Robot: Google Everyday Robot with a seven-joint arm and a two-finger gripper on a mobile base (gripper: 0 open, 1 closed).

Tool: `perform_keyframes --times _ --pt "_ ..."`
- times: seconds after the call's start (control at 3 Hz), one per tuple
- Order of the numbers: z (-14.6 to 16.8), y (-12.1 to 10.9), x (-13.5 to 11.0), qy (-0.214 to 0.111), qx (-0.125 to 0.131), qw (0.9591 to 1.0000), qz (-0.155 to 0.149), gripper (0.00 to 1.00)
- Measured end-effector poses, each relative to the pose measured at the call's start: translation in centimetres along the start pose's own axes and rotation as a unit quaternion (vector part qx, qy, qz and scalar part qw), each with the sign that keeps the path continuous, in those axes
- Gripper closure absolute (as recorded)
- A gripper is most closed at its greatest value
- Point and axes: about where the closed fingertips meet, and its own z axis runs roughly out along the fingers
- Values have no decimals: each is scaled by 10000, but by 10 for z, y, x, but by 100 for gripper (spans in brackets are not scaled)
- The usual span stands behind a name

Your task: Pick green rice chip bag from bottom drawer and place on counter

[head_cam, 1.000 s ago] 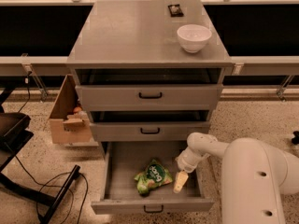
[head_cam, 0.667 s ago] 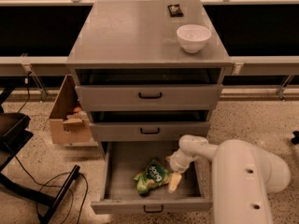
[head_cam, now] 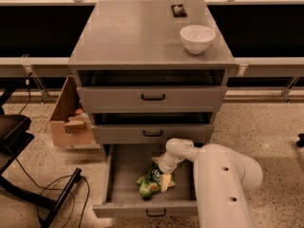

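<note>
A grey metal drawer cabinet (head_cam: 152,108) stands in the middle of the view on a pale speckled floor (head_cam: 266,127), seen from above and in front. A thick white robot arm (head_cam: 221,184) comes in from the lower right and bends left into the lowest drawer.

The counter (head_cam: 133,32), the flat grey top of the cabinet, fills the upper middle of the view. The bottom drawer (head_cam: 124,172) is pulled far out toward the viewer, showing its plain grey inside and a small black handle on its front edge. Above it sit two shallower grey drawers (head_cam: 152,99), each with a black handle.

To the left of the cabinet, an open cardboard box (head_cam: 66,122) rests on the floor. A black chair base (head_cam: 28,184) with cables lies at the far left.

A white bowl (head_cam: 197,38) stands on the counter near its right front corner.

The green rice chip bag (head_cam: 147,186), crinkled and bright green, lies inside the bottom drawer, near the middle. The hand (head_cam: 164,181) is down in the drawer at the bag's right edge, touching or just above it; the hand is spread wide open.

A small dark flat object (head_cam: 178,10) lies on the counter behind the bowl.
</note>
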Motion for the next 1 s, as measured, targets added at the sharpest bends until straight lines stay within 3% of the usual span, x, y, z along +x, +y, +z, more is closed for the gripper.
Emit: perform_keyframes --times 0.33,0.67,1.0 --pt "52 -22 -7 281 -87 9993 -229 3" --pt "86 -34 -5 501 -160 9985 -160 33" --pt "85 -35 -5 501 -157 9985 -159 57"
